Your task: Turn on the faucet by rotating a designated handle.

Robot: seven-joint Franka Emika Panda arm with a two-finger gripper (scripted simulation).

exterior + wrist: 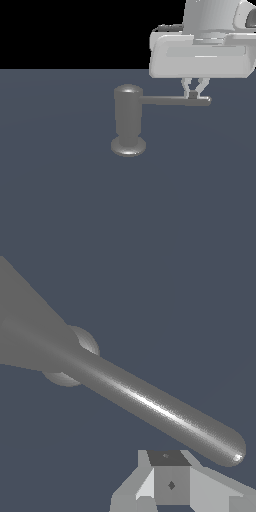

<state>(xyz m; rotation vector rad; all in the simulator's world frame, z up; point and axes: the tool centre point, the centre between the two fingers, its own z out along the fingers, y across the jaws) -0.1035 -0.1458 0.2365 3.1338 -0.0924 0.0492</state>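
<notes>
The grey faucet (128, 117) stands upright on its flared base in the middle of the exterior view. Its thin handle (170, 100) sticks out level toward the exterior view's right. My white gripper (194, 93) hangs over the handle close to its rounded tip. The fingers (199, 86) slant together to a point and are shut, with nothing between them, right at the rod's upper side. In the wrist view the handle (160, 411) runs slantwise close by, the faucet (30, 331) looms blurred at one end, and my gripper (170, 481) sits beside the rod near its tip.
The faucet stands alone on a flat dark blue-grey floor (60, 200). Black background lies beyond the floor's far edge. The bulky white hand and wrist (205, 45) fill the upper part of the exterior view's right.
</notes>
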